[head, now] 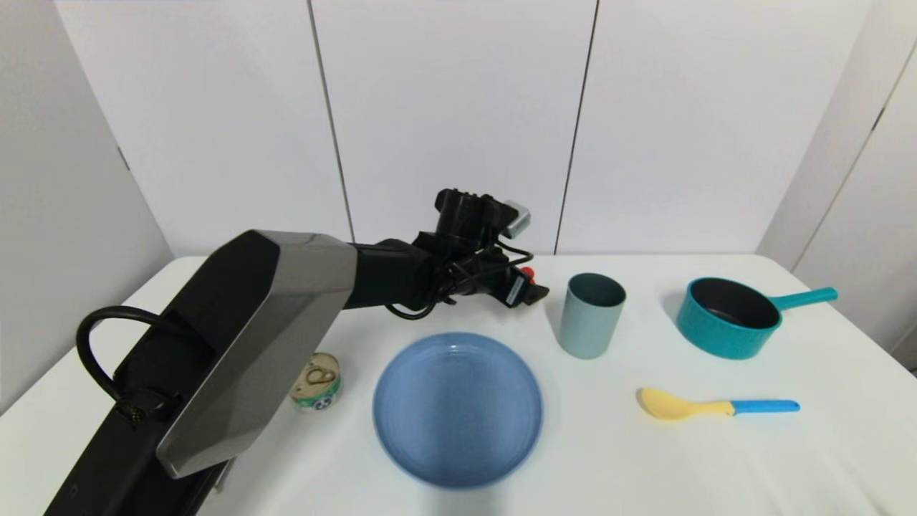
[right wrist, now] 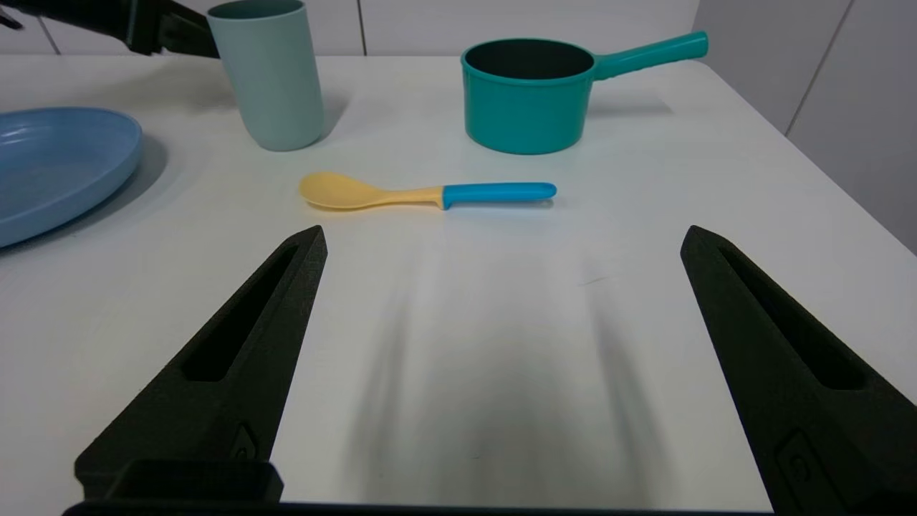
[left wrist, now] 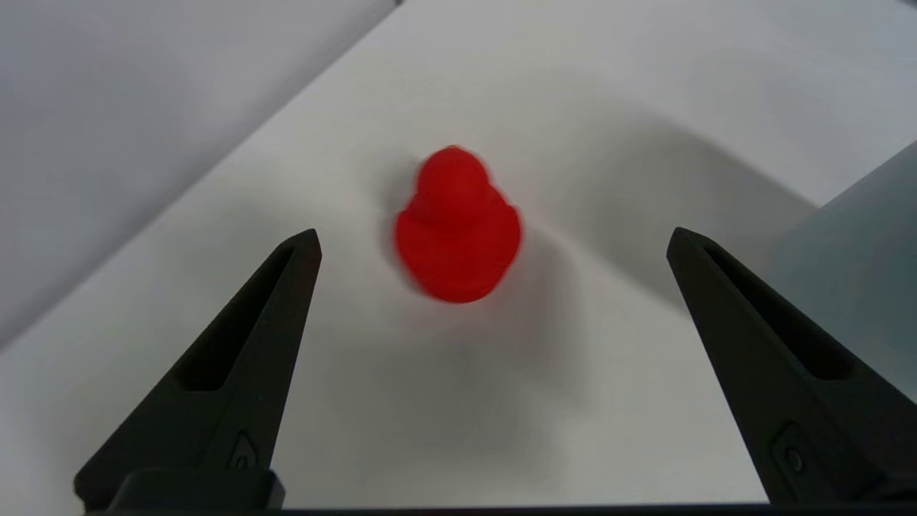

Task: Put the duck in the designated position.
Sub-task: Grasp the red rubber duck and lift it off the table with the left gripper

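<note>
The red duck [left wrist: 458, 233] stands on the white table at the back, left of the cup; in the head view only a red sliver of the duck [head: 528, 272] shows past the wrist. My left gripper [left wrist: 494, 244] is open just short of it, the duck lying ahead of and between the spread fingertips, untouched. In the head view the left gripper [head: 534, 287] reaches over the table beyond the blue plate [head: 401, 430]. My right gripper [right wrist: 501, 240] is open and parked low over the near right of the table, out of the head view.
A pale green cup [head: 592, 315] stands just right of the duck. A teal saucepan [head: 731, 317] sits at the back right, a yellow spoon with a blue handle [head: 716, 406] in front of it. A tin can [head: 317, 382] stands left of the plate.
</note>
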Controlling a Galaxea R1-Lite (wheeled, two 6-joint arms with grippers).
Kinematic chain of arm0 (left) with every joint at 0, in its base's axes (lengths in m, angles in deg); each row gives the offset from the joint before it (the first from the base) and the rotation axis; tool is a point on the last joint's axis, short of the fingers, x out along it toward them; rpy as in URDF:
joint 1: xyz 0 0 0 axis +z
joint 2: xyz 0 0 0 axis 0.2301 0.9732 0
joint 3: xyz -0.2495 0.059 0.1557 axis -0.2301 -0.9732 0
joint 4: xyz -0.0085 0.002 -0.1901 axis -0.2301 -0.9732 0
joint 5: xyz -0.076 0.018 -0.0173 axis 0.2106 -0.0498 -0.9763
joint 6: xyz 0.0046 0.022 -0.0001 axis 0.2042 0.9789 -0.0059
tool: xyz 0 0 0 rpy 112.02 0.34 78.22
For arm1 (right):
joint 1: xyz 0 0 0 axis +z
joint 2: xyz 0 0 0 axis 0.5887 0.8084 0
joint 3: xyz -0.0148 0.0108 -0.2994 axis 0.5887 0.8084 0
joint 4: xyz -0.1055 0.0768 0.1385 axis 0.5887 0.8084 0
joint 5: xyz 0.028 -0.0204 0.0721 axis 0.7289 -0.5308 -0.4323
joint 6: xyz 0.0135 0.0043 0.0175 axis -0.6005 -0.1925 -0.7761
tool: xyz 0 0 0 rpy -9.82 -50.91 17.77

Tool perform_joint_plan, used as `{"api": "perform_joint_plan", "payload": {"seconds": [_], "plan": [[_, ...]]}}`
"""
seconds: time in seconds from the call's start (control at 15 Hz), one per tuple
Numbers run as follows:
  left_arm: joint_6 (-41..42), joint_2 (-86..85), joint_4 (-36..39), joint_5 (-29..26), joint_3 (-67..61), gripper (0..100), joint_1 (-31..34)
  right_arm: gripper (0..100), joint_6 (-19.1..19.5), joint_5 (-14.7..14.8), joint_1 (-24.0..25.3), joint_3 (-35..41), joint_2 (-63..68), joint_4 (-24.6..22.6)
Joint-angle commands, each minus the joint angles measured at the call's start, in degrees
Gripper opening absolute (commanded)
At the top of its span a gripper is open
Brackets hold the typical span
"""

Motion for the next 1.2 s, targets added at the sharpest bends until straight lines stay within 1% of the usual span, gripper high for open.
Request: {"api": "perform_joint_plan", "payload": {"seconds": [0.07, 0.47, 1.2], "plan": [[-0.6, 2.1, 1.3, 0.1, 0.1, 100, -0.5, 100, 0.0, 0.0, 0.0, 0.5, 0.0, 0.0], [-0.9, 3.9, 5.8, 0.3, 0.1, 100, 0.0, 100, 0.0, 0.0, 0.0, 0.5, 0.0, 0.0], [-0.9, 4.0, 6.1, 0.9, 0.1, 100, 1.3, 100, 0.0, 0.0, 0.0, 0.5, 0.0, 0.0]]}}
